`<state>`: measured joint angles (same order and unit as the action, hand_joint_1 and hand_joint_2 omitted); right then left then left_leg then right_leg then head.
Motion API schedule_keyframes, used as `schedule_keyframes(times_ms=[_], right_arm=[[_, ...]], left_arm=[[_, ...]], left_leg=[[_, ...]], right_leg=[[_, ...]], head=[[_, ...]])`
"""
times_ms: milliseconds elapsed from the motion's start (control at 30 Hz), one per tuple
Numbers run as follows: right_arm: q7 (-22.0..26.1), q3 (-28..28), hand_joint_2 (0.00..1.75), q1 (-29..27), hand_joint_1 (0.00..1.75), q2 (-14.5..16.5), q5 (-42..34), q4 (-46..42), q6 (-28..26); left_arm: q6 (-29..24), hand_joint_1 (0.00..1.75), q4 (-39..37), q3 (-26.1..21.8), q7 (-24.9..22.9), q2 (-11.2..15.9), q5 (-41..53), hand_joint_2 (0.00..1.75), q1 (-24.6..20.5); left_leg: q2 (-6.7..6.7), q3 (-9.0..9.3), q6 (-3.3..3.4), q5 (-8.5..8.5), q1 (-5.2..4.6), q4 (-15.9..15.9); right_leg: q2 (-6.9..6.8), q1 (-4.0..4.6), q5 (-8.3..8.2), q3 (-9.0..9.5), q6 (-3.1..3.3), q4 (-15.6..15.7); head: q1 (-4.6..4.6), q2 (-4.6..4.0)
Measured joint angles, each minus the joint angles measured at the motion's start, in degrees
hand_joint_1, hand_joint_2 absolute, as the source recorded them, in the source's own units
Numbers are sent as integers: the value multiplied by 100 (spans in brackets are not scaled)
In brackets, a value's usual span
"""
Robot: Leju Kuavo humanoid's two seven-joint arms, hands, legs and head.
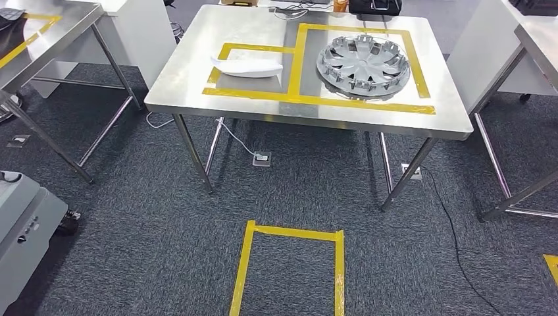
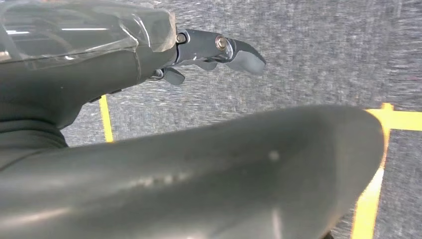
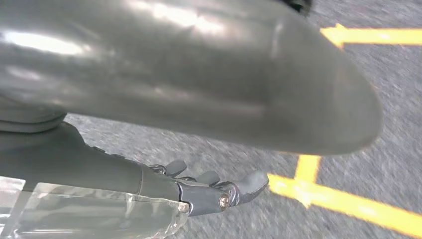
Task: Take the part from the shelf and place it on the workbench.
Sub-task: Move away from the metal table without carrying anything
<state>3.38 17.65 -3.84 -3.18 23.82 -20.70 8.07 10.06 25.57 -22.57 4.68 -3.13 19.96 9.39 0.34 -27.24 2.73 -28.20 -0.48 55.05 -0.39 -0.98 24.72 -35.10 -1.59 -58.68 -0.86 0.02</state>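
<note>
Fingers (image 2: 239, 52) of the left hand (image 2: 199, 55) and fingers (image 3: 251, 181) of the right hand (image 3: 209, 191) reach out loosely over carpet (image 1: 164, 243), holding nothing. At 12 o'clock, the worktop (image 1: 197, 79) carries 2 parts: a white part (image 1: 247, 66) and, at its 3 o'clock, a grey wheel cover (image 1: 363, 65).
</note>
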Motion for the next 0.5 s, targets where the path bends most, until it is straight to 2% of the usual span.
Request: schedule_keyframes(times_ms=[67,100,133,167,200,233,267,300,333,367,433,467,500], right_arm=[[-33,-174,0,-87,0,32,-236,1,-78],[-54,-257,0,-144,0,44,-357,16,-119],[-72,-333,0,-211,0,55,-473,48,-158],[-87,-400,0,-284,0,64,-580,94,-193],[-102,-465,0,-366,0,75,-679,151,-227],[-112,-530,0,-453,0,84,-776,213,-261],[-127,-594,0,-535,0,92,-868,267,-291],[-145,-661,0,-609,0,98,-958,312,-324],[-161,-734,0,-675,0,108,-1057,351,-357],[-175,-807,0,-725,0,119,-1158,377,-389],[-203,-963,0,-792,0,154,-1384,402,-467],[-217,-1039,0,-792,0,170,-1495,385,-504],[-231,-1110,0,-769,0,186,-1600,343,-541]], left_arm=[[-102,0,-6,227,-40,17,-201,0,-35],[-155,0,9,337,-60,28,-303,0,-72],[-203,0,40,439,-80,36,-398,0,-122],[-247,0,87,530,-98,41,-485,0,-183],[-290,0,147,616,-115,47,-570,0,-251],[-331,0,216,702,-130,52,-651,0,-323],[-370,0,283,784,-145,59,-730,0,-389],[-411,0,345,870,-160,66,-807,0,-449],[-452,0,394,961,-179,77,-890,0,-498],[-498,0,424,1058,-197,90,-979,0,-531],[-592,0,431,1252,-245,122,-1167,0,-541],[-639,0,403,1347,-271,134,-1260,0,-509],[-681,0,355,1431,-296,144,-1343,0,-457]], left_leg=[[15,-159,64,141,-11,-15],[19,-245,80,210,-24,-11],[24,-331,84,281,-35,-7],[27,-417,81,349,-42,1],[29,-501,72,413,-43,12],[28,-591,58,470,-43,33],[29,-677,36,517,-45,66],[37,-751,9,555,-49,106],[49,-805,-23,597,-54,138],[65,-843,-56,641,-55,159],[79,-886,-116,718,-49,170],[66,-921,-157,651,-34,219],[48,-969,-199,493,-16,347]], right_leg=[[12,3,531,-207,86,-658],[14,3,753,-298,104,-1053],[15,2,857,-328,85,-1353],[16,3,833,-274,37,-1472],[16,2,721,-124,-25,-1393],[15,0,589,124,-76,-1109],[13,3,519,437,-97,-685],[16,12,523,732,-85,-234],[19,30,559,937,-52,109],[24,54,609,1040,-15,307],[25,64,576,978,65,359],[16,49,532,932,118,360],[6,29,481,880,178,365]], head=[[16,0],[22,0],[23,0],[23,0],[23,0],[24,0],[26,0],[22,0],[18,0],[18,0],[22,0],[22,0],[14,0]])
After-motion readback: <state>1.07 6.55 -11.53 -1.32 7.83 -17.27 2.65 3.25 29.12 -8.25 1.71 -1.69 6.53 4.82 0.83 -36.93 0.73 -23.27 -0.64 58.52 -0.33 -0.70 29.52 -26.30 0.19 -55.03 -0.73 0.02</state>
